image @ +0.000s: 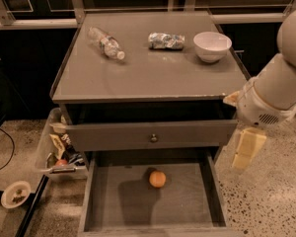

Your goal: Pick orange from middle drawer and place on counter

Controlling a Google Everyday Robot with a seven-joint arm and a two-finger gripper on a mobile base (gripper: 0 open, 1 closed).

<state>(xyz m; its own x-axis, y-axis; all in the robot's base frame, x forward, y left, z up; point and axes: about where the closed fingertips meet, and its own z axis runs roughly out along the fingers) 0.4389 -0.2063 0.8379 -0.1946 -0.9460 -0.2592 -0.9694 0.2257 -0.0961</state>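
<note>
The orange (157, 178) lies on the floor of the open middle drawer (187, 201), near its back and a little left of centre. The counter (153, 75) is the glossy grey cabinet top above it. My gripper (246, 149) hangs from the white arm (274, 90) at the cabinet's right side. It is outside the drawer, above and to the right of its right wall, and well apart from the orange. It holds nothing that I can see.
On the counter lie a plastic bottle (106, 42), a crumpled foil packet (166, 41) and a white bowl (212, 46). A shut drawer front with a knob (153, 138) sits above the open drawer. A cluttered bin (59, 147) stands on the floor at left.
</note>
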